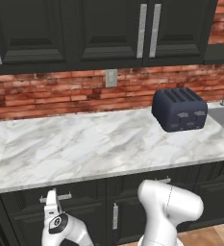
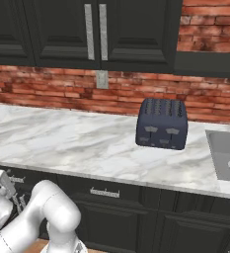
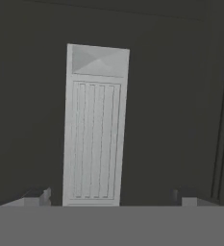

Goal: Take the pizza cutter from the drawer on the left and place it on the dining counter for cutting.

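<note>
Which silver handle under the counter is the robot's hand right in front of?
The sideways handle on the left drawer. The gripper sits right at it, while the other sideways handle and the upright one lie farther right.

Dark blue four-slot toaster (image 1: pixel 180 109) sits on white marble worktop (image 1: pixel 84 144), far right, near red brick wall (image 1: pixel 51 91); steel sink (image 2: pixel 227 155) right of it; black drawer (image 2: pixel 104 193) below, black upper cabinets (image 1: pixel 108 29) above.

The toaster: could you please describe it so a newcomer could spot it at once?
Start at the marble worktop under the brick wall. Near its right end, just left of the sink, stands the toaster. It is a dark blue box with slots on top, the sole appliance there.
</note>
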